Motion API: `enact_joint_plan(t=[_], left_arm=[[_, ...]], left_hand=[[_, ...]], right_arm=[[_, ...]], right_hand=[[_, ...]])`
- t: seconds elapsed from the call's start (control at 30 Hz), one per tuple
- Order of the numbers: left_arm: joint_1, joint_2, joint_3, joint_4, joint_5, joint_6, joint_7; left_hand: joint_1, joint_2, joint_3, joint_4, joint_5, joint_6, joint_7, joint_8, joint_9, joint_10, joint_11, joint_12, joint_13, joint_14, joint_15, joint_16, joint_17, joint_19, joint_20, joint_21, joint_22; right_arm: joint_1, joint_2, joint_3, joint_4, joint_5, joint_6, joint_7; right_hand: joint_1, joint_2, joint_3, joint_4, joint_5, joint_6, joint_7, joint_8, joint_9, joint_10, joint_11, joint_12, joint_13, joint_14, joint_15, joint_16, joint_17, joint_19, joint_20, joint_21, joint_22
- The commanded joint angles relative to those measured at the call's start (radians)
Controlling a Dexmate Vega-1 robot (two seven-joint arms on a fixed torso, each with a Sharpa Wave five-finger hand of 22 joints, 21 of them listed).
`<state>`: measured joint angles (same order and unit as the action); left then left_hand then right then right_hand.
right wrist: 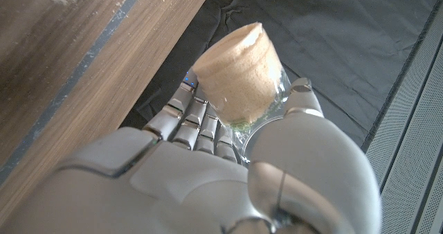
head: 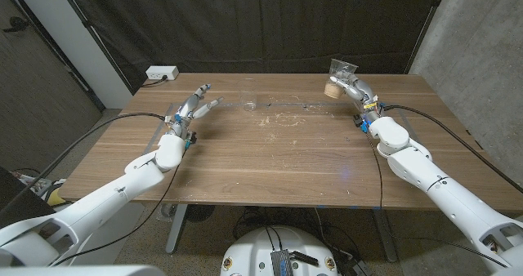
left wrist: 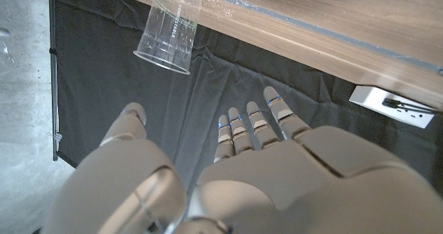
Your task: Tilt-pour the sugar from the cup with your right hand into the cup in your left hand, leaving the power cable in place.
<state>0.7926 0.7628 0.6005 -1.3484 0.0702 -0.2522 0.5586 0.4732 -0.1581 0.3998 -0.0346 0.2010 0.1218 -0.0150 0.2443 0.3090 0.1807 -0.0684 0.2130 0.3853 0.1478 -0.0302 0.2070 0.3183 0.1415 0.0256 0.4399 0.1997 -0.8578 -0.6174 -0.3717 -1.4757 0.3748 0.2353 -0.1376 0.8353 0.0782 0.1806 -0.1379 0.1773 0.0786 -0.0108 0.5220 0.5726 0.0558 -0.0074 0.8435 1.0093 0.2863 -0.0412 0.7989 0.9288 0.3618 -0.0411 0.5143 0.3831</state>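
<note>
right hand [right wrist: 228, 178] holds sugar cup.

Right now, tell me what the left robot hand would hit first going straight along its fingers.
Probably the empty clear cup, which stands ahead of the left robot hand, slightly to the thumb side; depth is unclear.

a black curtain [head: 245, 23] hangs behind the wooden tabletop [head: 270, 158]; a grey concrete wall [head: 482, 55] stands right, a pale wall [head: 78, 43] left.
</note>
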Motion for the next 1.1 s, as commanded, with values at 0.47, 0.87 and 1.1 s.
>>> enact_joint_plan(t=[0.47,0.87,1.1], left_arm=[[-0.082,-0.082,0.087,0.220,0.114,-0.065,0.145],[-0.082,-0.071,0.103,0.199,0.168,-0.009,0.192],[-0.093,-0.085,0.110,0.229,0.165,-0.022,0.199]], left_hand=[[-0.002,-0.003,-0.019,-0.006,0.015,-0.004,0.016,0.014,0.015,0.003,0.005,0.023,0.019,0.009,-0.003,0.012,0.018,0.029,-0.011,0.005,-0.001],[0.001,-0.011,-0.033,-0.014,0.021,-0.014,0.018,0.017,0.022,-0.006,0.006,0.029,0.029,0.003,-0.002,0.013,0.025,0.020,-0.011,-0.002,-0.002],[0.000,-0.014,-0.041,-0.016,0.023,-0.015,0.020,0.019,0.026,-0.006,0.006,0.034,0.034,0.002,0.000,0.014,0.029,0.018,-0.009,-0.005,-0.002]], right_arm=[[-0.054,-0.044,0.028,-0.076,0.014,-0.017,-0.018],[-0.081,-0.052,0.040,-0.096,0.018,-0.009,-0.032],[-0.101,-0.060,0.048,-0.114,0.016,-0.005,-0.040]], right_hand=[[0.003,0.010,-0.005,0.000,-0.002,0.017,-0.003,0.012,0.015,0.008,-0.004,0.013,0.015,0.011,-0.156,-0.004,0.006,-0.009,-0.032,0.011,0.004],[0.002,0.011,-0.005,0.001,-0.001,0.021,0.000,0.016,0.022,0.010,-0.005,0.017,0.024,0.017,-0.156,-0.009,0.007,-0.012,-0.033,0.016,0.005],[0.001,0.013,-0.005,0.003,-0.001,0.021,-0.002,0.017,0.026,0.011,-0.008,0.018,0.029,0.020,-0.156,-0.014,0.007,-0.016,-0.035,0.018,0.006]])
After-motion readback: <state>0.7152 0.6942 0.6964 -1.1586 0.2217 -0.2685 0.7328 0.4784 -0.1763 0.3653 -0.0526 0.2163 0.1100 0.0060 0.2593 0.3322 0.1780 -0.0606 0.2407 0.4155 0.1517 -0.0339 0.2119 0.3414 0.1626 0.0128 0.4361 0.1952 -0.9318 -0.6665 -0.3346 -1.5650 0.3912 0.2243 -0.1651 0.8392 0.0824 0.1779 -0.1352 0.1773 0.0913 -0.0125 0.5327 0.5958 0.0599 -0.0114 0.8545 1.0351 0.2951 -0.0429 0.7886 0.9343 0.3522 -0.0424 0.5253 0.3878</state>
